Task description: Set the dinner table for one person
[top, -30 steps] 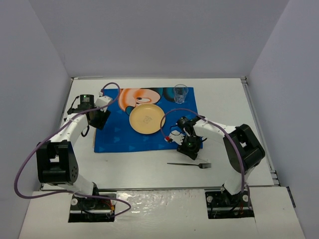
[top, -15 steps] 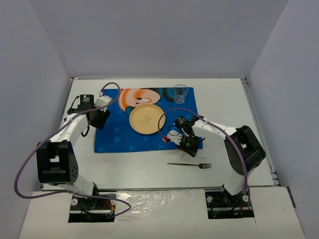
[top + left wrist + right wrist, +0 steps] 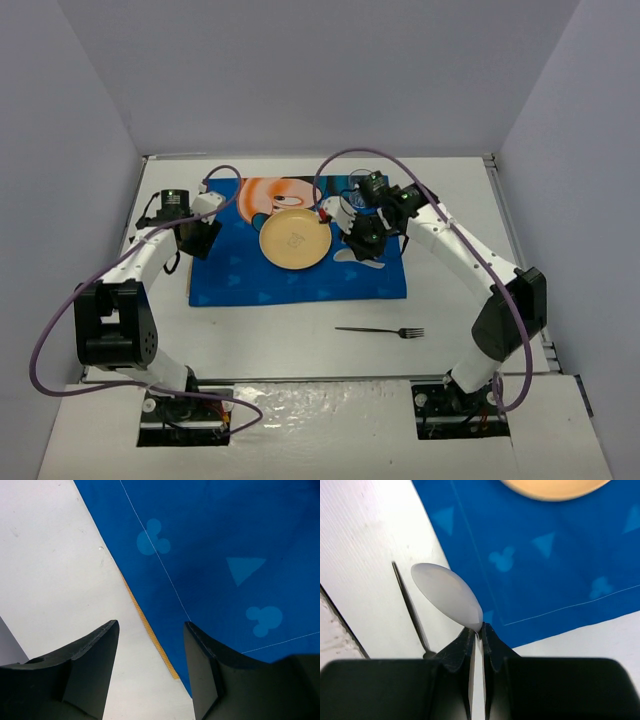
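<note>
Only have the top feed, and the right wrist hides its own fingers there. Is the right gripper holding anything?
Observer: Yes. The right wrist view shows the right gripper shut on a white spoon, pinched just behind the bowl, with the bowl pointing ahead.
Operator: Left one carrying anything?
Observer: No. The left gripper is open and empty, above the mat edge.
Operator: Mat flat there?
Observer: Can't tell. An orange strip shows along that edge.
</note>
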`<state>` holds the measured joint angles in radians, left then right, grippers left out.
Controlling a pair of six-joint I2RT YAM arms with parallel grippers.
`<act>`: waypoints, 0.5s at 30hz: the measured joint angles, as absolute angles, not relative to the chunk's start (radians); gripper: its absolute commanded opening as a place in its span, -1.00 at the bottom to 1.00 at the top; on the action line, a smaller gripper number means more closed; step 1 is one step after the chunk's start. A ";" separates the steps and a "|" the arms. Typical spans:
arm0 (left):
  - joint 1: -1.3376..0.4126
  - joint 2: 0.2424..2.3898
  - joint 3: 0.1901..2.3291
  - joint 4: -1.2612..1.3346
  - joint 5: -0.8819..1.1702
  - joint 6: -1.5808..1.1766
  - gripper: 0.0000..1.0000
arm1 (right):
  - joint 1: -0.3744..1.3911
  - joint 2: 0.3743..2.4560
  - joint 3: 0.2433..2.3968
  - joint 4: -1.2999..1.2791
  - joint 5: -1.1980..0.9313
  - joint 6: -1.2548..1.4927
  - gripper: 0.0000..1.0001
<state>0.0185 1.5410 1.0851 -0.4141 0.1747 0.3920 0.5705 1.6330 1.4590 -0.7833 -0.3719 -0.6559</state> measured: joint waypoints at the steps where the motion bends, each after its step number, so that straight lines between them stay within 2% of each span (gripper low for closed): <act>1: 0.019 1.541 1.085 -0.414 0.174 0.392 0.02 | 0.561 1.643 1.513 -0.796 -0.395 -0.656 -1.00; 8: 0.019 1.541 1.091 -0.418 0.157 0.392 0.02 | 0.446 1.818 1.746 -0.764 -0.630 -0.508 -1.00; 11: 0.019 1.541 1.092 -0.419 0.152 0.392 0.01 | 0.394 1.889 1.714 -0.641 -0.705 -0.344 -1.00; 15: 0.019 1.541 1.093 -0.424 0.147 0.392 0.02 | 0.363 1.902 1.551 -0.458 -0.758 -0.075 -1.00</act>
<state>0.0185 1.5410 1.0934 -0.4240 0.1465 0.3920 0.3626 1.9022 1.5511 -0.4582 -0.7576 -0.0746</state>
